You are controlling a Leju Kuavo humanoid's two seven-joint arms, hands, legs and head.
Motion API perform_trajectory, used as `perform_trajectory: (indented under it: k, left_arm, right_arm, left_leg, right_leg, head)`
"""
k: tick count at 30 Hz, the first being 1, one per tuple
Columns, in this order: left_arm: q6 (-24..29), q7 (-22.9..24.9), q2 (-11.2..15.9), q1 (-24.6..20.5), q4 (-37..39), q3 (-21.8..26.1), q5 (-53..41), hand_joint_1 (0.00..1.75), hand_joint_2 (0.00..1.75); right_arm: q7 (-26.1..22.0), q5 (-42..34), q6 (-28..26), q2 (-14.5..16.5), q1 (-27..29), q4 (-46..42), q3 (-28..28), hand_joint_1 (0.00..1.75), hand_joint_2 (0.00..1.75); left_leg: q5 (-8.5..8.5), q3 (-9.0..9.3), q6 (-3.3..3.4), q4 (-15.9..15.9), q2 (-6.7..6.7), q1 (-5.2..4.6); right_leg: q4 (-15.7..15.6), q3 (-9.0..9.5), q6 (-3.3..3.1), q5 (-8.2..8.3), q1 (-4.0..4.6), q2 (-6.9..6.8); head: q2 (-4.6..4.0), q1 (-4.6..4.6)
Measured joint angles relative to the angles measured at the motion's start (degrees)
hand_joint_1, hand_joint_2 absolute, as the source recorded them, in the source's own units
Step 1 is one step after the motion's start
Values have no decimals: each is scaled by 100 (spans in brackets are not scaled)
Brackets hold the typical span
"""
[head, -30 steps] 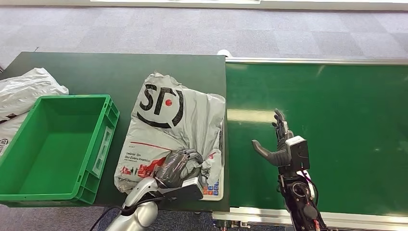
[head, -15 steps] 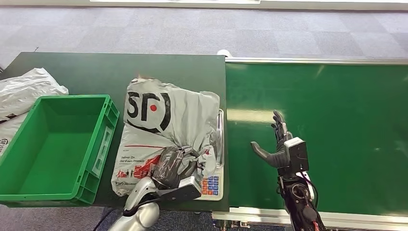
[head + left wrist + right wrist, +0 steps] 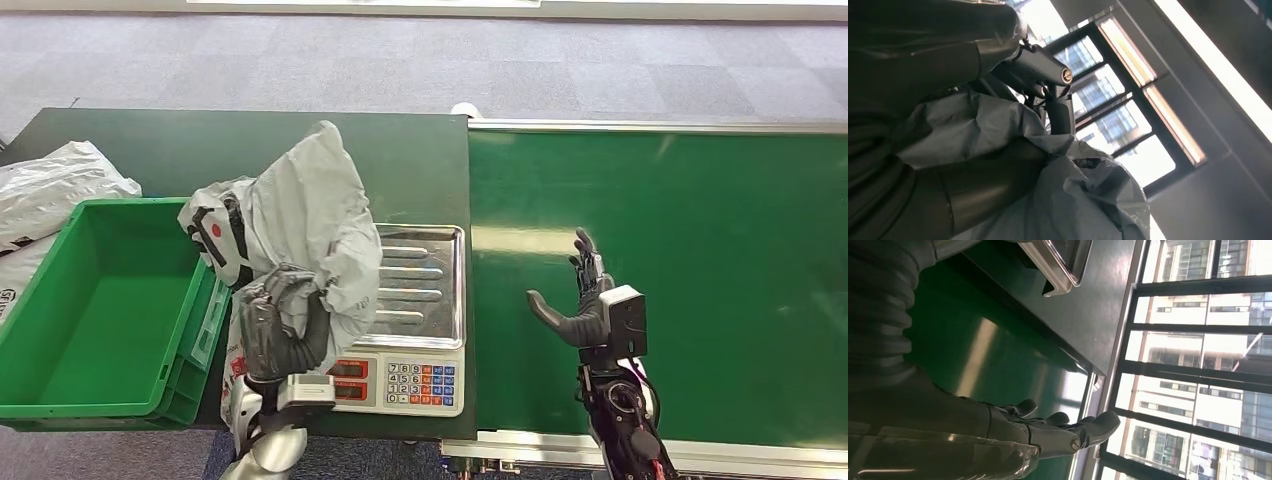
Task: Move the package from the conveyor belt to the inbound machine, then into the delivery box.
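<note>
The bag (image 3: 300, 215) was clamped in the left hand (image 3: 280, 325) above the scale (image 3: 425, 300), for transfer to the bin (image 3: 60, 330); right hand (image 3: 580, 300) fingers were apart

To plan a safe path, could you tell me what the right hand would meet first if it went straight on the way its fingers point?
Probably nothing: the right hand, open above the conveyor belt, points along bare green belt toward its far rail. Its height is unclear.
</note>
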Motion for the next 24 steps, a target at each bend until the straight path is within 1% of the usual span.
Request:
perform_trajectory:
  k: [5, 10, 18, 24]
  left_arm:
    - [9, -15, -242, 128, -996, 408, 415, 175, 0]
    - [8, -20, -337, 189, -1720, 743, 742, 175, 0]
    - [8, -22, -401, 228, -2055, 1300, 1088, 175, 0]
    - [8, -22, -432, 188, -1946, 1741, 1203, 175, 0]
  right_arm:
    - [-39, -83, -91, -6, 74, 0, 10, 0, 175]
    - [-55, -126, -174, -10, 147, -4, 26, 0, 175]
    - [-66, -131, -297, -4, 274, -43, 40, 0, 175]
    - [-40, -42, -455, 17, 360, -79, 49, 0, 175]
  left_leg:
    - [0, -1, 0, -1, 1, 1]
    - [0, -1, 0, -1, 1, 1]
    - [0, -1, 0, -1, 1, 0]
    - [0, 0, 0, -1, 0, 0]
  right_leg:
    - [0, 0, 0, 0, 1, 1]
    - [0, 0, 0, 0, 1, 0]
    - [0, 0, 0, 0, 1, 0]
    - [0, -1, 0, 0, 1, 0]
  head:
    - [0, -1]
    - [0, 0]
    - [0, -1]
    - [0, -1]
